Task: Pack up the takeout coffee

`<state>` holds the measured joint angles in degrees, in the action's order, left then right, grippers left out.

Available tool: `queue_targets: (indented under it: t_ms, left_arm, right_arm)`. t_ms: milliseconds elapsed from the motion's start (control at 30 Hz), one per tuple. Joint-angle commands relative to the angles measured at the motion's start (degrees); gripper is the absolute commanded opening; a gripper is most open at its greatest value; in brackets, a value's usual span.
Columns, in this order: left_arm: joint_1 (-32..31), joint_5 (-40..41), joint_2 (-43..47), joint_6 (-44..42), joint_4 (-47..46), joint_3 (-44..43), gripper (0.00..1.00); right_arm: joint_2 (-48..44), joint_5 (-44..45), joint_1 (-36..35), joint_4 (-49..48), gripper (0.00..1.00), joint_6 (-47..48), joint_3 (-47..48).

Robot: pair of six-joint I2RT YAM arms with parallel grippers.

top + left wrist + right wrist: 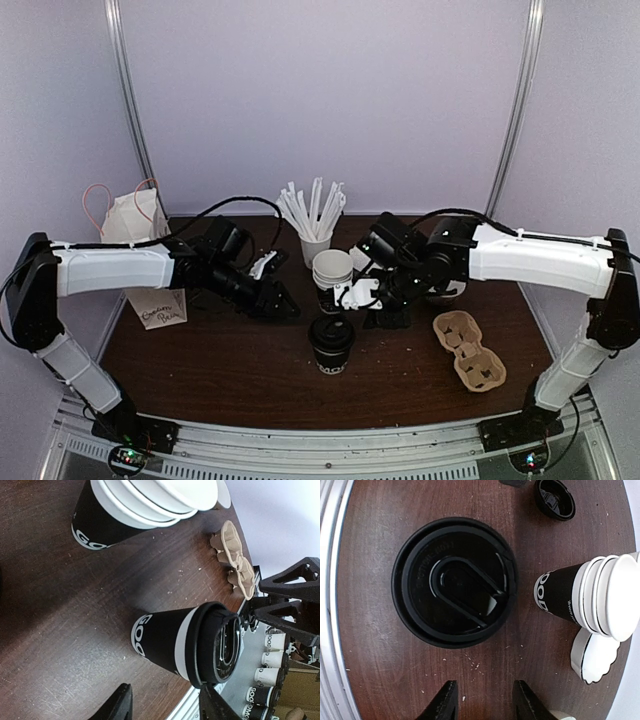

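Note:
The takeout coffee (331, 343) is a black cup with white lettering and a black lid, standing upright at the table's front centre. My left gripper (279, 301) is open and empty, just to the cup's left. In the left wrist view the cup (180, 642) lies just beyond the open gripper (165, 707), not touched. My right gripper (383, 308) is open and empty, just behind and to the right of the cup. In the right wrist view the lid (454, 581) shows from above, ahead of the open gripper (484, 702).
A stack of white-rimmed cups (332, 275) stands just behind the coffee, with a cup of straws (315, 240) behind it. A cardboard cup carrier (468, 350) lies at the right. A white paper bag (135, 225) stands at the left. A loose black lid (555, 499) and a small scalloped bowl (597, 660) lie nearby.

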<state>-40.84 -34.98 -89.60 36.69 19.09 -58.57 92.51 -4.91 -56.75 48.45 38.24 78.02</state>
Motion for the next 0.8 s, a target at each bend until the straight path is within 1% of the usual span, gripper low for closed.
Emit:
queue_targets:
  t_ms: [0,133,200,267,400,467,567,767]
  left_arm:
    - [-1.72,1.07,2.90,5.47,-5.91,1.59,0.50]
    - [-3.37,1.59,5.18,6.29,-6.08,3.57,0.58]
    - [-4.14,2.38,5.73,6.44,-5.47,4.29,0.61]
    - [-4.92,2.49,5.51,7.21,-6.12,5.17,0.61]
    - [-6.53,1.95,4.65,8.20,-7.75,5.67,0.57]
    - [-6.78,1.02,4.34,10.36,-9.87,6.59,0.55]
    - [-7.16,0.12,3.62,12.51,-12.40,7.32,0.51]
    - [-7.91,-1.14,1.48,13.04,-13.86,7.15,0.48]
  right_arm:
    - [-3.64,-8.02,4.20,2.00,0.42,-4.83,0.39]
    - [-2.79,-19.78,11.13,0.43,0.42,-12.09,0.41]
    - [-1.09,-24.43,13.22,-0.64,0.42,-15.72,0.78]
    - [0.86,-27.77,14.19,-1.47,0.41,-19.45,1.39]
    - [5.62,-34.11,15.27,-1.70,0.40,-23.84,3.66]
    - [7.61,-36.62,15.67,-1.65,0.40,-25.59,4.41]
    - [9.07,-37.98,15.95,-2.10,0.38,-27.06,4.39]
    - [10.09,-38.71,16.40,-2.53,0.38,-28.24,3.54]
